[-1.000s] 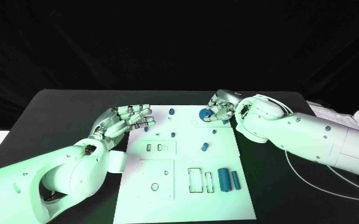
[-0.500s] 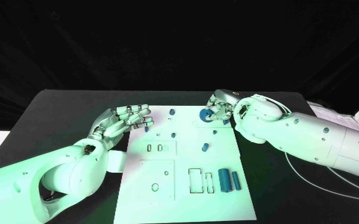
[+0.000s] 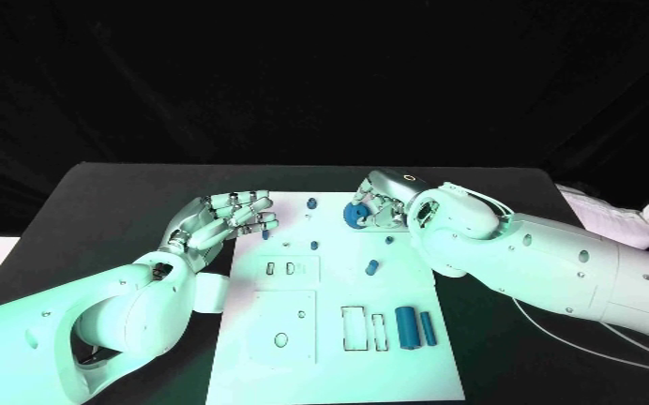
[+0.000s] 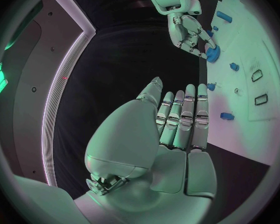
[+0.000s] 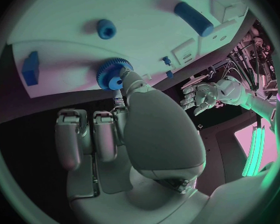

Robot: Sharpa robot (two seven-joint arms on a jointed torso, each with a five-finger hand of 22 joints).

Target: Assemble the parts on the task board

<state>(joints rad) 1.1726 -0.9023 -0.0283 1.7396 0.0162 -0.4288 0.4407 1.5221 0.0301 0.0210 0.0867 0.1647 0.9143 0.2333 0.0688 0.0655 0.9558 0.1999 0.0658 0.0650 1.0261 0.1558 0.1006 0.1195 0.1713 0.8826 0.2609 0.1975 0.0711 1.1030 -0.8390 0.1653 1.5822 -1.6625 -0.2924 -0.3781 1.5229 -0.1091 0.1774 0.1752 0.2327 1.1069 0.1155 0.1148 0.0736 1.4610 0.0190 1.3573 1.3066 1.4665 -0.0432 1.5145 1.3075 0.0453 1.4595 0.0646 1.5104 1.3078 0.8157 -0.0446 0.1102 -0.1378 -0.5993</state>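
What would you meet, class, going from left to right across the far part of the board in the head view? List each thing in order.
Left hand → small blue peg → blue gear, touched by the right hand's fingers → right hand.

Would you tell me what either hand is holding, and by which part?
The right hand holds the blue gear at its toothed rim and hub; the left hand holds nothing.

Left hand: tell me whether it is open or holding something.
Open. The left hand hovers at the task board's edge, fingers extended and holding nothing, as its wrist view confirms.
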